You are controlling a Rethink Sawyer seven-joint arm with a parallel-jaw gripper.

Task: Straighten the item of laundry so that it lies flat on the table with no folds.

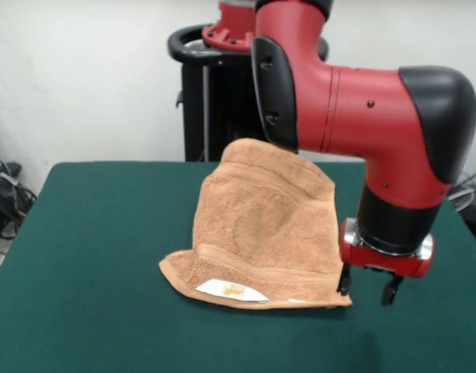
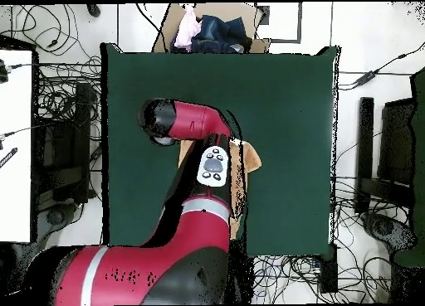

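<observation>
My arm (image 2: 195, 195) hides most of the towel (image 2: 246, 157) overhead; gripper (image 1: 369, 289) tips too small to tell if gripping.

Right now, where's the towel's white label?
In the front view, the white label sits on the towel's near bottom edge, left of the gripper, which hangs at the towel's right corner; the overhead view hides it.

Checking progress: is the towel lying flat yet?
No. The towel humps up off the table, its far part raised, only its near edge with the label lying flat.
</observation>
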